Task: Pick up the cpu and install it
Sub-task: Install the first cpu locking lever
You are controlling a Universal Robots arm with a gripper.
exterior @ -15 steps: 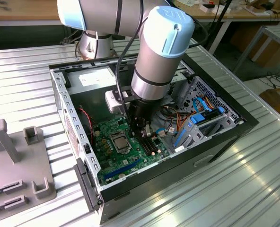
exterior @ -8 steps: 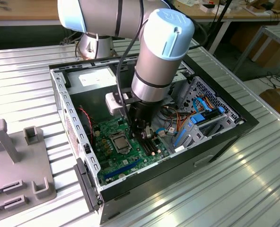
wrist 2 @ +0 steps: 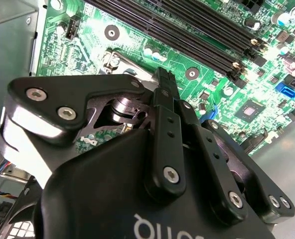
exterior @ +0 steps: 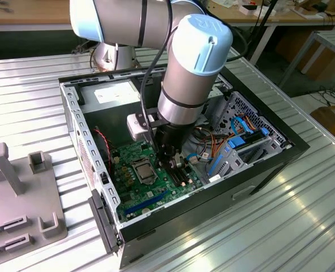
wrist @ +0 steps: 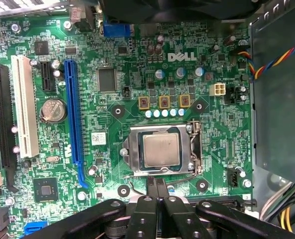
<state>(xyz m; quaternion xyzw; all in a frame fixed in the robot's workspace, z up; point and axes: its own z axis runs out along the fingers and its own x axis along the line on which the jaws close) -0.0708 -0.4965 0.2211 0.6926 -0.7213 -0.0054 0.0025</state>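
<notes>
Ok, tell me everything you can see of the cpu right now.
The cpu is a square chip with a dull silver metal lid, lying flat in its socket on the green motherboard. A silver metal frame surrounds it and overlaps its edges. In the first wrist view the hand sits just beside the socket, fingers together, not touching the chip. In the exterior view it shows at, beside the arm.

An open black computer case (exterior: 269, 161) lies on a ribbed metal table (exterior: 303, 226). The arm (exterior: 184, 68) reaches down into it, its gripper (exterior: 172, 161) low over the green motherboard (exterior: 150, 181), just right of the CPU socket (exterior: 143, 170). Blue and orange cables (exterior: 241, 133) sit at the case's right. A grey fixture (exterior: 20, 192) stands at the exterior view's left.
</notes>
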